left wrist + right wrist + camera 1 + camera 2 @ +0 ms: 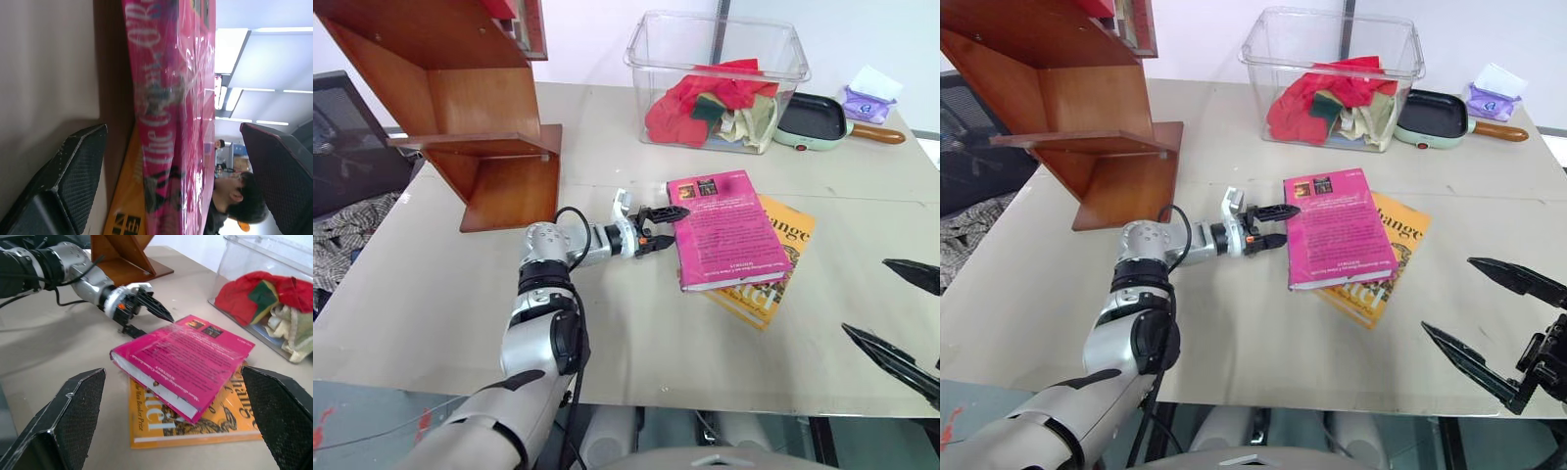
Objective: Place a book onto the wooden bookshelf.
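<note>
**Left jaws straddle the pink book's spine edge, nothing gripped**

My left gripper [658,227] has its jaws spread wide, one black finger above the cover and one down at the table, at the spine edge of the pink book [729,231]. From my left wrist camera the spine sits right between the two fingers [63,186], with a gap on either side, so I see no contact there. I can't tell from the head views whether the upper fingertip brushes the cover.

The pink book lies flat with its back cover up, small dark text and two small dark pictures along the far edge. It rests on top of a yellow-orange book [773,284], which pokes out beyond it on the side away from my left jaws and toward me.

My right gripper [1489,323] hangs above the table's near edge, well apart from both books, its jaws wide and holding nothing.

Beyond the left gripper, on the side opposite the books, the wooden bookshelf [475,117] stands on the beige table [431,294], reddish-brown boards with an upright panel. Past the books, at the far side of the table, sits a clear plastic bin [717,78] holding red and pale cloths, with a small mint-green frying pan [815,122] just beside it and a purple packet [867,102] near the pan.
</note>
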